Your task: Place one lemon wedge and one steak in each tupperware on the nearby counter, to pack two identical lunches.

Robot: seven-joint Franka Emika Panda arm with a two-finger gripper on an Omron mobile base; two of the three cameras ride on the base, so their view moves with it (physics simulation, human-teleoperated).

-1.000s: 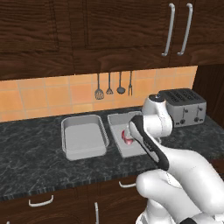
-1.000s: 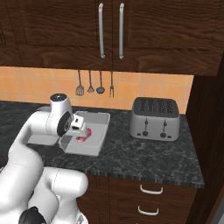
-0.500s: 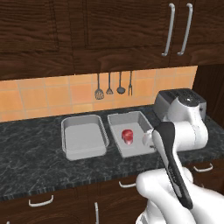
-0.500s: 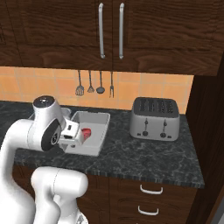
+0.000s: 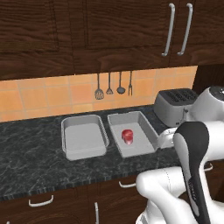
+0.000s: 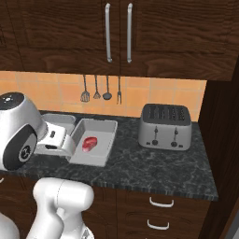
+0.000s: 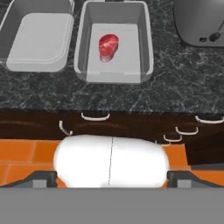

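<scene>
Fingers (image 7: 112, 177) spread wide, empty, steak (image 7: 108, 46) in right tupperware (image 7: 144, 41) well beyond them

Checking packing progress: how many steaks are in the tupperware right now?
1. A single steak lies in the tupperware nearer the toaster; the other tupperware holds none.

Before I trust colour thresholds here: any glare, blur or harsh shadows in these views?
Left base view: flat, even light, the steak sharp. Right base view: soft sheen on the toaster, no glare. Hand view: slightly soft, the tupperware casts hardly any shadow.
</scene>
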